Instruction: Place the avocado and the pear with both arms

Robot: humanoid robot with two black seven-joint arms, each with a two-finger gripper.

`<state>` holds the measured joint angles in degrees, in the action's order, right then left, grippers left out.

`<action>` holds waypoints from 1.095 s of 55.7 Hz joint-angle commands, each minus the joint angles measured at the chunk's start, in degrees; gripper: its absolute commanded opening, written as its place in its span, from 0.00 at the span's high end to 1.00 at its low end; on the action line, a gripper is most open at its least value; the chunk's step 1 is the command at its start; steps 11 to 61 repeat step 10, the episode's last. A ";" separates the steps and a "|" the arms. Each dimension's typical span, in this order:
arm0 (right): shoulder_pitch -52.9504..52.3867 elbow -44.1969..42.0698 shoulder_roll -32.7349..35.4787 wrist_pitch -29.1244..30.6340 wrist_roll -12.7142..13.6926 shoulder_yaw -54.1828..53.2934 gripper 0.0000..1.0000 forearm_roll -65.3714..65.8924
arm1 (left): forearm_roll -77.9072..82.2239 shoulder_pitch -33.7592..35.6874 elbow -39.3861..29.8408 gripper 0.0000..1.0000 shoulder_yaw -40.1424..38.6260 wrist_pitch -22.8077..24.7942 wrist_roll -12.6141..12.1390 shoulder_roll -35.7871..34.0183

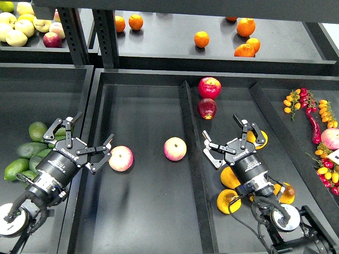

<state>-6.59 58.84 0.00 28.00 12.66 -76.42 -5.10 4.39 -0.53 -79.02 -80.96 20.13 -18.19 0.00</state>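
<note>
Several avocados lie in the left bin; the dark green elongated avocado [28, 150] is among them, just left of my left arm. My left gripper [80, 140] is open and empty. It hovers over the bin's right wall, with one finger close to a pink-and-yellow apple [121, 158]. Yellow-orange pears lie in the right compartment; one pear [228, 201] with a brown stem shows beside my right wrist. My right gripper [233, 141] is open and empty above them, and the arm partly hides them.
A second pink apple [175, 148] lies in the middle tray [143, 211]. Two red apples [210, 87] sit at the back of the right compartment. Oranges [201, 38] are on the upper shelf. Chillies and small fruits [312, 114] lie far right.
</note>
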 commanded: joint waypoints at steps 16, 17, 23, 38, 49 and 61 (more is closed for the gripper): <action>0.00 -0.21 0.00 0.00 0.00 -0.31 0.00 0.00 | 0.01 0.00 0.18 0.00 0.36 0.00 0.09 0.00; 0.00 -0.21 0.00 0.00 0.00 -0.31 0.00 0.00 | 0.01 0.00 0.18 0.00 0.36 0.00 0.09 0.00; 0.00 -0.21 0.00 0.00 0.00 -0.31 0.00 0.00 | 0.01 0.00 0.18 0.00 0.36 0.00 0.09 0.00; 0.00 -0.21 0.00 0.00 0.00 -0.31 0.00 0.00 | 0.01 0.00 0.18 0.00 0.36 0.00 0.09 0.00; 0.00 -0.21 0.00 0.00 0.00 -0.31 0.00 0.00 | 0.01 0.00 0.18 0.00 0.36 0.00 0.09 0.00; 0.00 -0.21 0.00 0.00 0.00 -0.31 0.00 0.00 | 0.01 0.00 0.18 0.00 0.36 0.00 0.09 0.00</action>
